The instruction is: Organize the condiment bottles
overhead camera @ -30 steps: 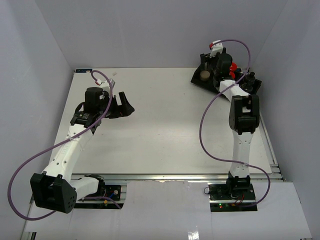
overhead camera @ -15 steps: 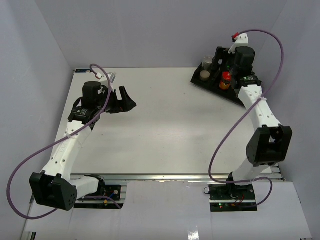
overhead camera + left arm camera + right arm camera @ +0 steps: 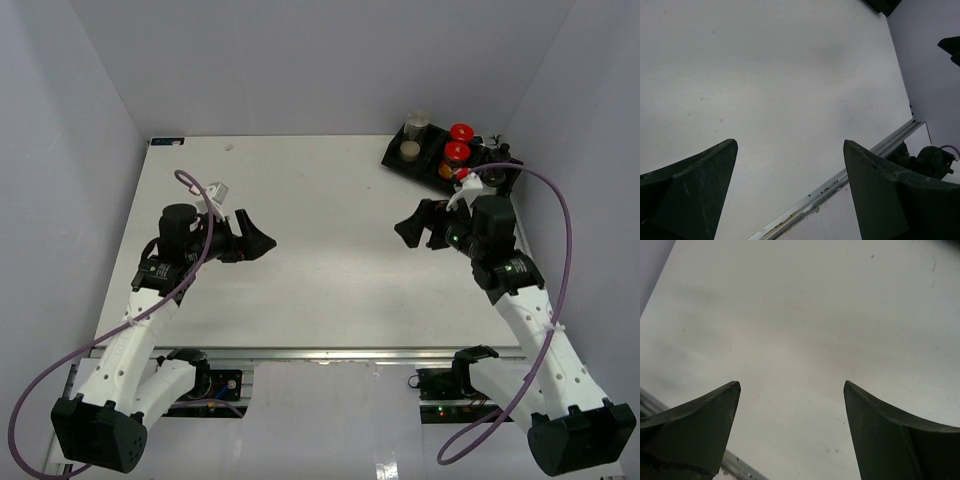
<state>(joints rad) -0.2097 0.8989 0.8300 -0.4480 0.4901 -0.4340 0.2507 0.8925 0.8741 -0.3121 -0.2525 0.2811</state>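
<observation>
Listing by size: table [image 3: 330, 280], white. Tray [image 3: 392, 158], black, on it. My left gripper [image 3: 262, 232], jaws spread, empty, well left of the tray. My right gripper [image 3: 410, 222], jaws spread, empty, near the tray's front. Two red-capped bottles [image 3: 461, 133], a pale bottle [image 3: 410, 152] and a clear bottle [image 3: 417, 122], standing in the tray.
</observation>
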